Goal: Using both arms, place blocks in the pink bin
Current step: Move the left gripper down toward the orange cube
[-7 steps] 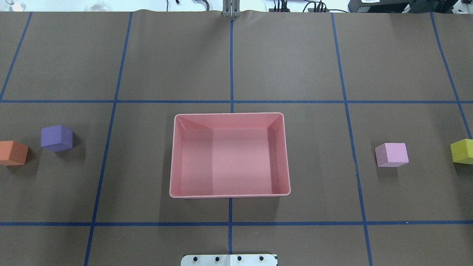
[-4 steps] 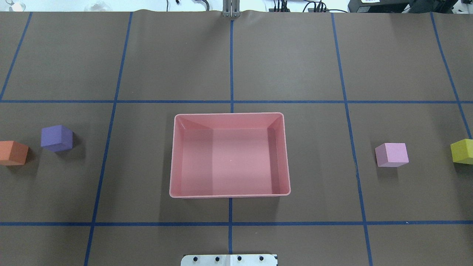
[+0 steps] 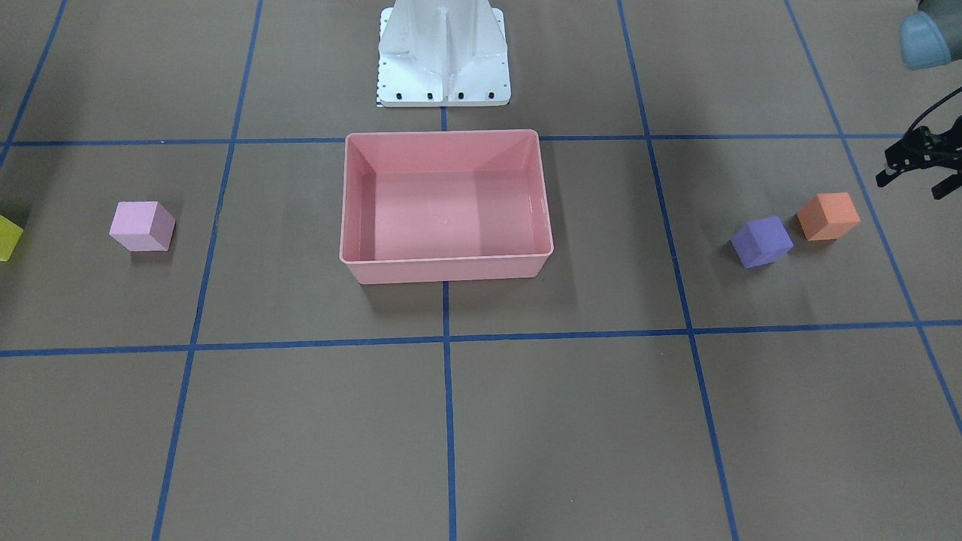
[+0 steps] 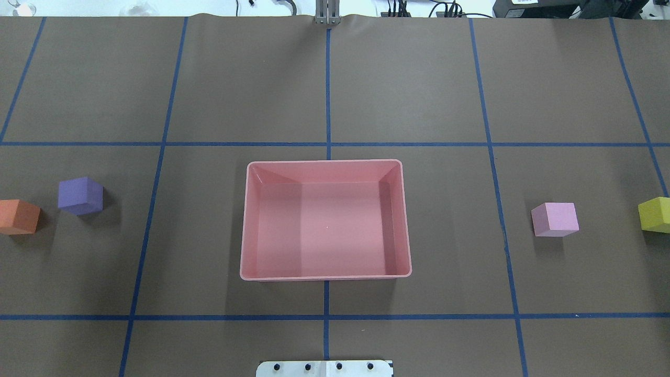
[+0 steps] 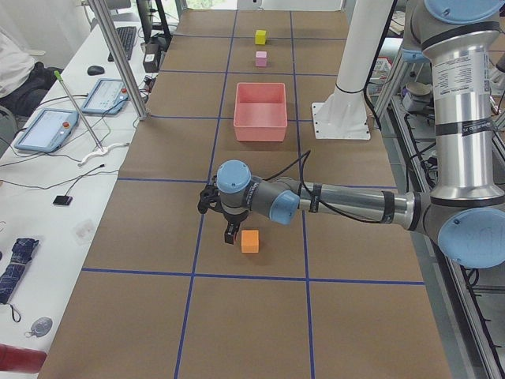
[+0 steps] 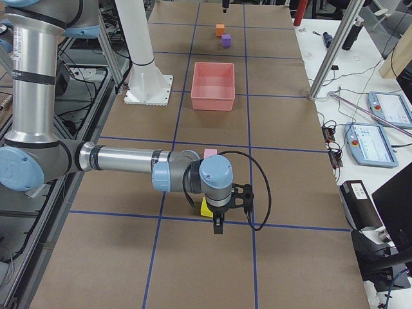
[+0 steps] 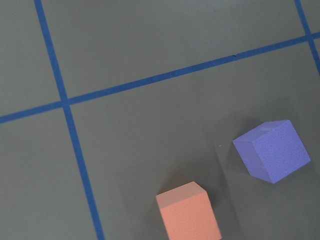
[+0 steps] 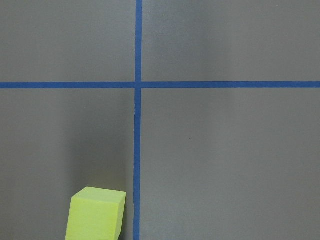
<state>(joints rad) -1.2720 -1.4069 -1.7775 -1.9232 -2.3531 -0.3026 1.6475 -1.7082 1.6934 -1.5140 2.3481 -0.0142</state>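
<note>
Brown gridded table [image 4: 419,78]: salmon, low-walled pink bin [image 4: 252,220] lies long side across me. My left gripper [image 3: 912,185] gapes wide; my right gripper [image 6: 219,226], too.

Salmon bin [image 4: 249,225], orange block [image 4: 18,217], purple block [image 4: 80,196], pink block [image 4: 555,219], perhaps lime-yellow block [image 4: 655,214]
</note>
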